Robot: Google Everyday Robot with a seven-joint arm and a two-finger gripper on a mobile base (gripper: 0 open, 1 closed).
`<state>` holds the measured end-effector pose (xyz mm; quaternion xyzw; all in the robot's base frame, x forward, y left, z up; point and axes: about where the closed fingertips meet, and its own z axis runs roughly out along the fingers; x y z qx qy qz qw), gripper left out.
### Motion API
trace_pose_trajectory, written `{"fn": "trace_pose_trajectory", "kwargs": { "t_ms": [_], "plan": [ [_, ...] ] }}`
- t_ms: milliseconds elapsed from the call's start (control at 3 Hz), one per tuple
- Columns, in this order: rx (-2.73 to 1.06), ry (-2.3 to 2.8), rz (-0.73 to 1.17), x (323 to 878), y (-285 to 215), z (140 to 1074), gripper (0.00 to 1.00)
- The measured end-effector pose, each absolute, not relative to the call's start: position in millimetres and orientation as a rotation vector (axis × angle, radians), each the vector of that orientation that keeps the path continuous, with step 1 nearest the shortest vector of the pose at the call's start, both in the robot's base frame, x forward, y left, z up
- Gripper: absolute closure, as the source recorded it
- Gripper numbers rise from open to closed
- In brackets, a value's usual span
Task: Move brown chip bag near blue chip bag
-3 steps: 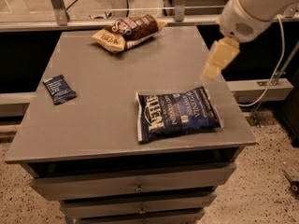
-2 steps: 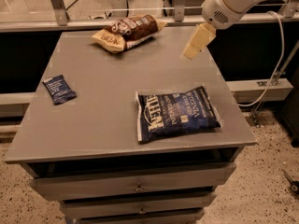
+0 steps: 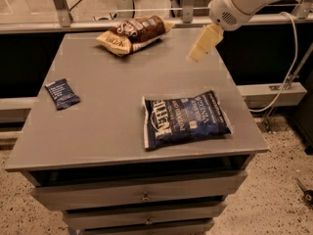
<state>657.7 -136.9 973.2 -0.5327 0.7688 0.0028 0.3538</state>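
The brown chip bag (image 3: 133, 33) lies at the far edge of the grey table (image 3: 112, 111), dark brown in the middle with tan ends. The blue chip bag (image 3: 185, 120), large and navy with white "Kettle" lettering, lies flat near the front right corner. My gripper (image 3: 204, 44) hangs from the white arm at the upper right, above the table's far right part, to the right of the brown bag and behind the blue bag. It holds nothing that I can see.
A small dark blue rectangular packet (image 3: 62, 93) lies near the table's left edge. Drawers (image 3: 142, 196) sit under the tabletop. A white cable (image 3: 288, 72) hangs at the right. A rail and glass run behind the table.
My gripper has moved left and toward the far side of the table, closer to the brown chip bag. The bags and the packet have not moved.
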Motion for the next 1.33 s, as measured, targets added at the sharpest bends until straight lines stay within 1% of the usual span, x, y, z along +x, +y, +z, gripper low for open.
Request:
{"fn": "trace_pose_trajectory", "kwargs": {
  "t_ms": [333, 667, 1000, 1333],
  "plan": [
    [-1.337, 1.912, 0.032, 702.0, -98.2, 972.9, 0.00],
    [-1.311, 1.762, 0.057, 789.0, -28.3, 966.5, 0.00],
    [-1.327, 1.684, 0.077, 838.9, 11.2, 954.2, 0.00],
    [-1.347, 1.677, 0.129, 865.8, 35.7, 928.9, 0.00]
  ]
}}
